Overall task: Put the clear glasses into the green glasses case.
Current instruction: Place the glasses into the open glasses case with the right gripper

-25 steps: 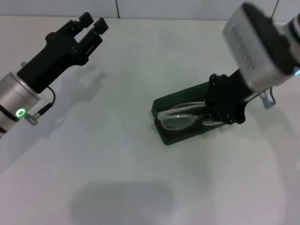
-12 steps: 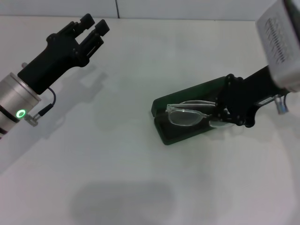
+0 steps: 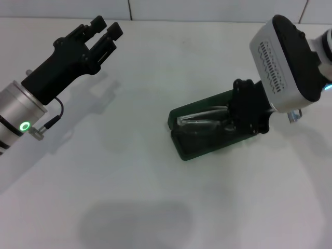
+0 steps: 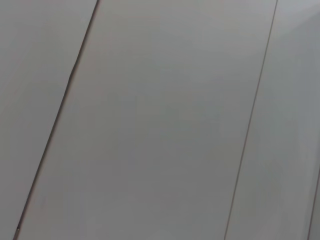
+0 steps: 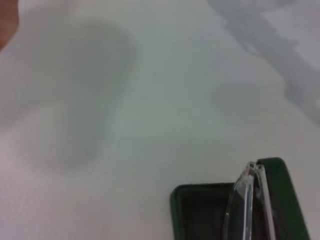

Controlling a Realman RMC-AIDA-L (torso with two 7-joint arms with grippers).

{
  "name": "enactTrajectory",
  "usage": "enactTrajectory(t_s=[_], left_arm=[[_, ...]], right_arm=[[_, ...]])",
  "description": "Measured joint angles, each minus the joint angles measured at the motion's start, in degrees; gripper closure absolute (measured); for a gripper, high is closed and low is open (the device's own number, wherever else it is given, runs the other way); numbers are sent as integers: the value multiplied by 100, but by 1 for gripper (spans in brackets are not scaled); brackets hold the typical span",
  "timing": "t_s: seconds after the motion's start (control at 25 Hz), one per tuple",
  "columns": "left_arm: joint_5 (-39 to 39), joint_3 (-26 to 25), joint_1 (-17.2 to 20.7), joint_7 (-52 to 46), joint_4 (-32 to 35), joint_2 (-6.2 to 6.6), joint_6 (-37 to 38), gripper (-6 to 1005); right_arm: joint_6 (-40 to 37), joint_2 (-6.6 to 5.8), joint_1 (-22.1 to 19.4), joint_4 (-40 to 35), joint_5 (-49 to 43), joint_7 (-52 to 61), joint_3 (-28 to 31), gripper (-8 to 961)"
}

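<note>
left end effector (image 3: 105, 32) black | silver wrist, green ring light | right camera housing white

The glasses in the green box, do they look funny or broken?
Not broken. The clear glasses are held just over the open green glasses case, with the right tool at one end. In the right wrist view they look tipped on edge rather than flat.

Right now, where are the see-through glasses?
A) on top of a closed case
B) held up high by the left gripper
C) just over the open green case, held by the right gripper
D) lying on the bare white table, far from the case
C: the clear glasses are held by the right gripper just over the open green glasses case, while the left gripper hangs empty far off.
</note>
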Motion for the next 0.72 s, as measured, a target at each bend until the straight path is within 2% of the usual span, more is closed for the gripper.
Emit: enactTrajectory(t_s=[0.24,0.72], left_arm=[[-9,-6,0,0,-2,-7,4,490],[-11,1,0,0,0,-17,7,490]], right_arm=[[-21,9,192,54,-248,-50,-73,902],[-174,11,254,20,-526,132,-391,902]])
